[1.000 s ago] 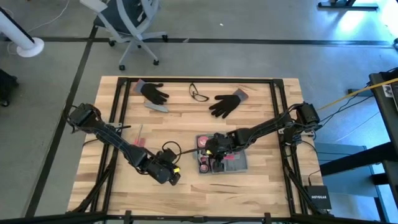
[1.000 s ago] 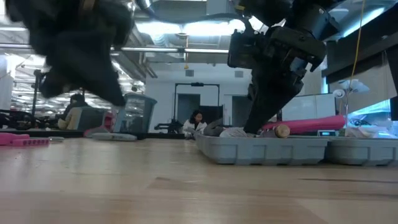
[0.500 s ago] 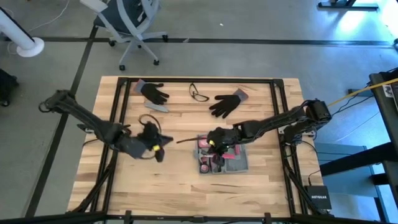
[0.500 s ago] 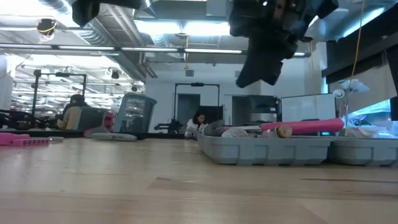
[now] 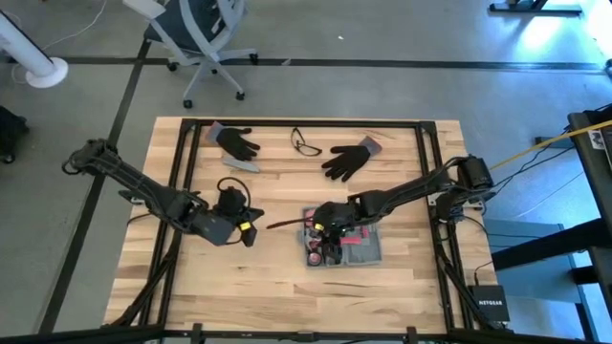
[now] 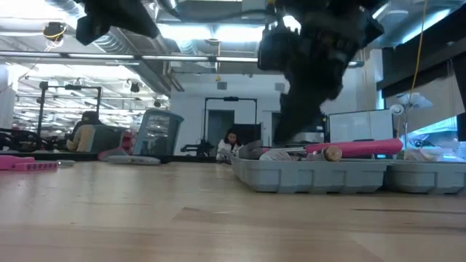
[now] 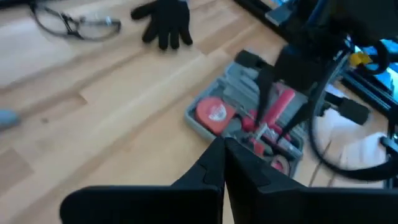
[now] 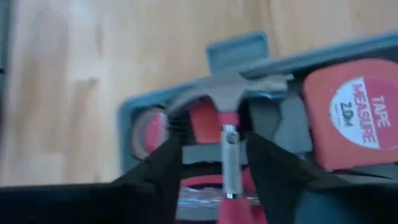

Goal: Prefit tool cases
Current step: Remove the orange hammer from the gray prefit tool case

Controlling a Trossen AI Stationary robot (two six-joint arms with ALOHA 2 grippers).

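Right wrist view: your right gripper (image 8: 211, 158) straddles the hammer (image 8: 227, 134) in the tool case (image 8: 236, 46), fingers parted. Left gripper (image 7: 224, 165), pinched closed and empty, has risen and moved sideways.

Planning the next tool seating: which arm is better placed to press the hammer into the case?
The right. Its gripper hangs open straddling the hammer in the tool case, beside the tape measure. The left gripper, fingers together, sits off the case over bare table.

L gripper (image 5: 251, 232) fingers together, mid-table; R gripper (image 8: 214, 163) fingers apart, pointing down.
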